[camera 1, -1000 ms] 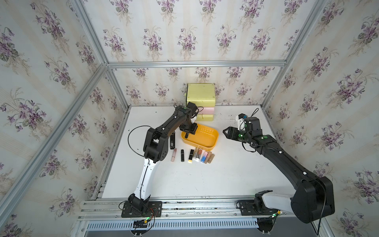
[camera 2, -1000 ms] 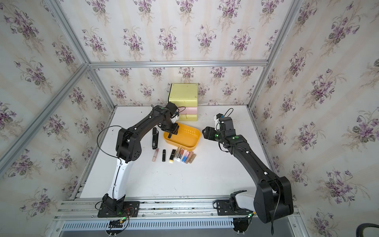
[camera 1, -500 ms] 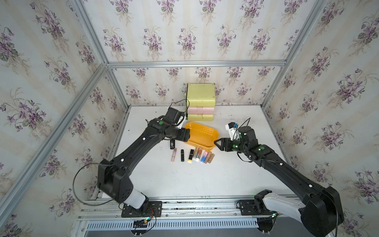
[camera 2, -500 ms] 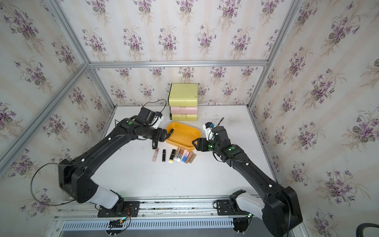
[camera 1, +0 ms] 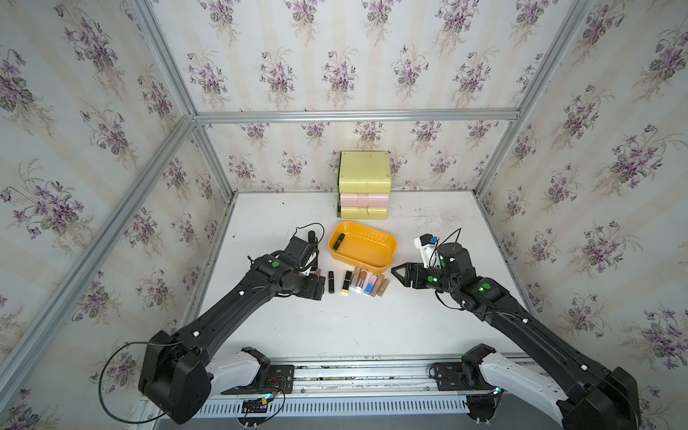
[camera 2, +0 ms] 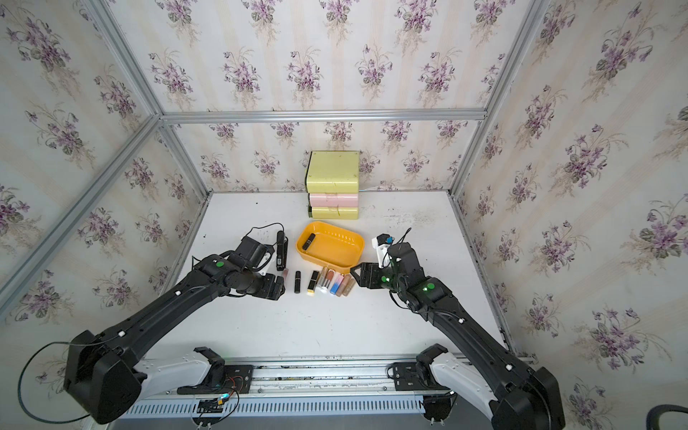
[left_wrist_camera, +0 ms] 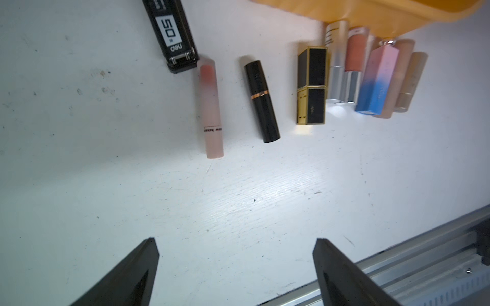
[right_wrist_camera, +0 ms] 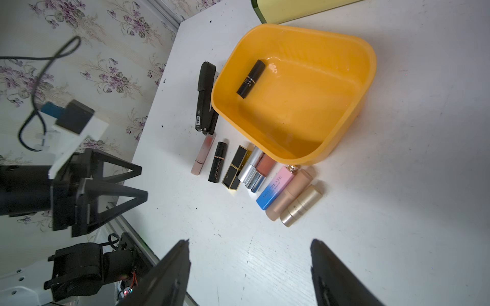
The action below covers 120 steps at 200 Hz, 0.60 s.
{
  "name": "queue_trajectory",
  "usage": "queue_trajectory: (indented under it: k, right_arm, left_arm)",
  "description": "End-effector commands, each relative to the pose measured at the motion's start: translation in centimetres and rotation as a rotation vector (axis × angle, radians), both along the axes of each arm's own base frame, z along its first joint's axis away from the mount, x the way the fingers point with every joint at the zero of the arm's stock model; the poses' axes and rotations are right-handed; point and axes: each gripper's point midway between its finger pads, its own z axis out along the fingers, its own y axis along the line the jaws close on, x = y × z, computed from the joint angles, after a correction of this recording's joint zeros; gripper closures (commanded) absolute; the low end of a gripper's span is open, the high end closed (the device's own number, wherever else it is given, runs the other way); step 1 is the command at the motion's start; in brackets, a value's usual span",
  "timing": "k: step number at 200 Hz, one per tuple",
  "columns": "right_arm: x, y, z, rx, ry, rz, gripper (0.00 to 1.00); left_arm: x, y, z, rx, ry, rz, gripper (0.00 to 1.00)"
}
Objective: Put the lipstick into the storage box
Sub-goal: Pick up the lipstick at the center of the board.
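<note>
1. Lying flat inside the storage box (camera 1: 390, 244), a black lipstick (camera 1: 338, 241) rests slanted on the orange floor. It sits in the box's upper-left corner in both top views, close to the wall.
2. The storage box stands on the white worktop (camera 1: 353, 327) a little below the middle of the frame. It is just below the yellow-and-pink drawer unit (camera 1: 364, 186) and apart from it.
3. Below the box a row of lipsticks lies on the worktop. From the left come a pale pink tube (left_wrist_camera: 210, 106), a black round lipstick (left_wrist_camera: 262, 100) and a black-and-gold square lipstick (left_wrist_camera: 311, 84), each apart from its neighbour.
4. Next comes a cluster of five tubes (camera 1: 369, 284) packed side by side. Their upper ends reach the box's lower wall, and two of them run under its rim in the right wrist view. Whether they touch it cannot be told.
5. A black stapler (camera 2: 280, 253) lies just left of the box, its lower end just beside the pink tube's upper end.
6. The left tool (left_wrist_camera: 235, 241) sits left of the row in both top views, its jaws spread wide with nothing between them.
7. The right tool (right_wrist_camera: 249, 241) sits right of the row, below the box's lower-right corner, jaws likewise wide apart and empty.
</note>
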Motion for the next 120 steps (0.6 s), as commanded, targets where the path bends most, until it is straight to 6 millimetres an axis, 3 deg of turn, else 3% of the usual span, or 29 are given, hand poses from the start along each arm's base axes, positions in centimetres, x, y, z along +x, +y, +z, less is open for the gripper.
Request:
queue_trajectory:
  k: [1,43,85,120]
  right_arm:
    - [0.0,0.0,1.0,0.028,0.019,-0.029,0.23]
    - [0.7,0.2,3.8,0.015,-0.011,-0.017,0.23]
    - [2.0,1.2,4.3,0.020,-0.003,-0.007,0.23]
    - [3.0,2.1,4.3,0.026,-0.017,0.016,0.23]
  left_arm:
    - [1.5,0.3,-1.0,0.059,-0.019,-0.007,0.09]
    - [3.8,-0.2,-3.4,0.103,0.033,-0.026,0.09]
    - [5.8,-0.6,-4.9,0.112,0.075,-0.020,0.10]
    - [6.6,-0.4,-6.6,0.112,0.111,-0.007,0.19]
